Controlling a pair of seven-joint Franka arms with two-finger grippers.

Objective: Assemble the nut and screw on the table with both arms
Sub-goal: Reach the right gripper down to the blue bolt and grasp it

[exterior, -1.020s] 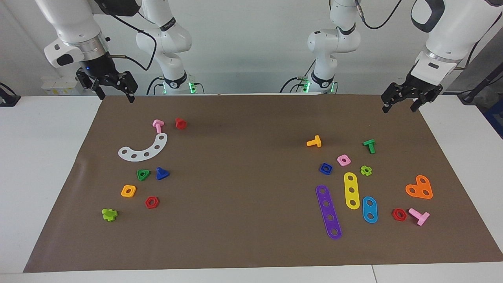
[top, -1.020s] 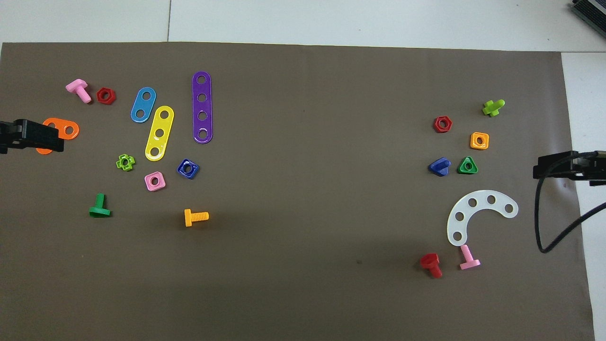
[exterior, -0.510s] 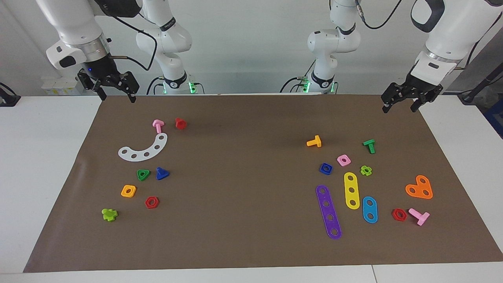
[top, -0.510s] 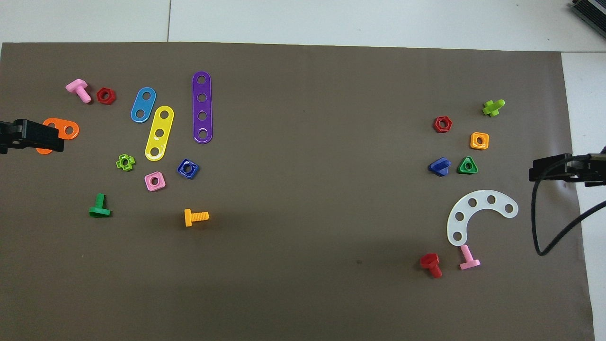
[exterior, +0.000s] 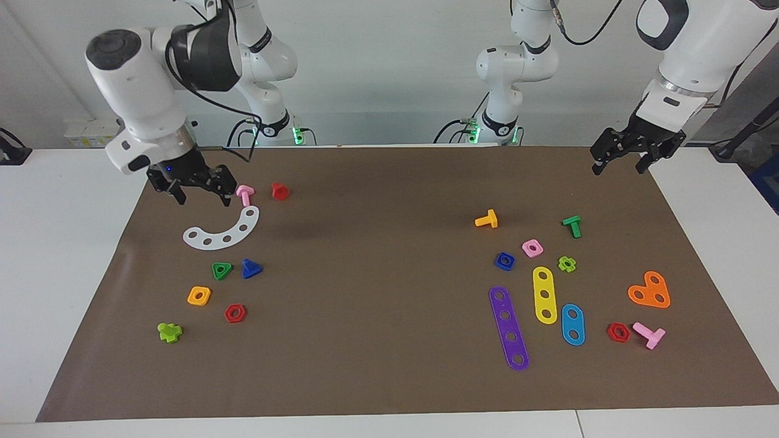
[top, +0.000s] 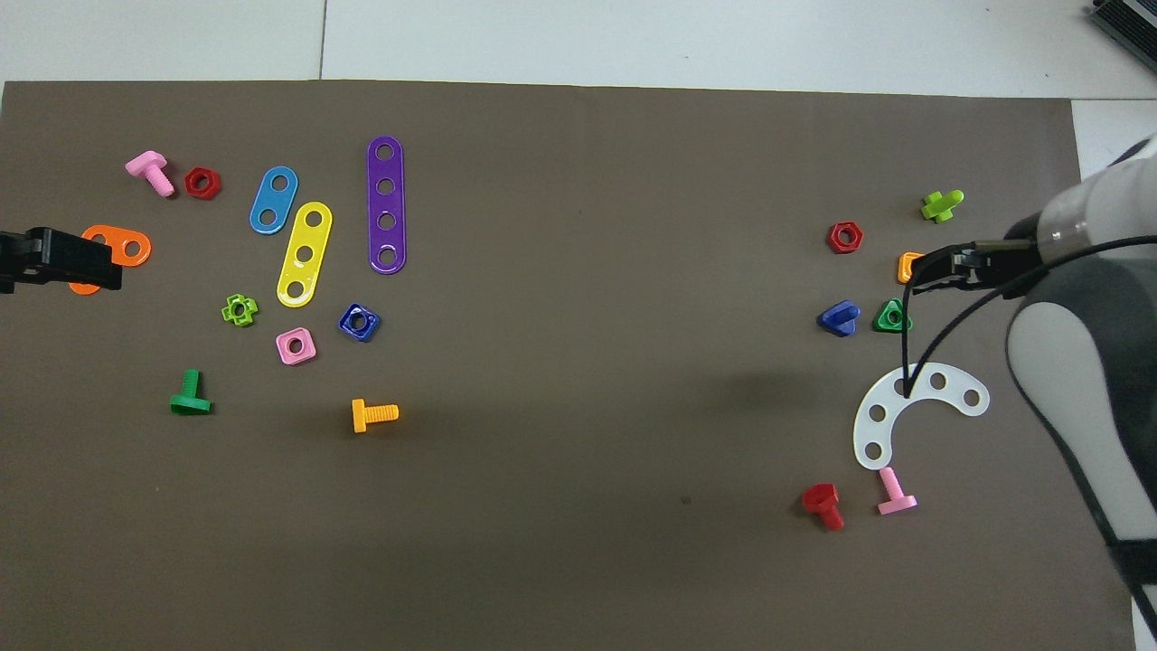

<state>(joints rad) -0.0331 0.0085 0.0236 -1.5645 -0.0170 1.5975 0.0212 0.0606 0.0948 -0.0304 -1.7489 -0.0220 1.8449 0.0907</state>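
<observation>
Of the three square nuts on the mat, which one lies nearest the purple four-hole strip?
The dark blue nut: it sits just off the robot-side end of the purple strip, with the pink square nut beside it and the orange square nut at the right arm's end.

A dark blue square nut (exterior: pixel 504 261) and a dark blue triangular-headed screw (exterior: pixel 250 268) lie on a brown mat (exterior: pixel 377 292) over a white table (exterior: pixel 67 255). At the nut's one o'clock in the facing view sits a pink square nut (exterior: pixel 532 247); at the screw's nine o'clock, a green triangular nut (exterior: pixel 221 270). Both arms are white with black grippers.
</observation>
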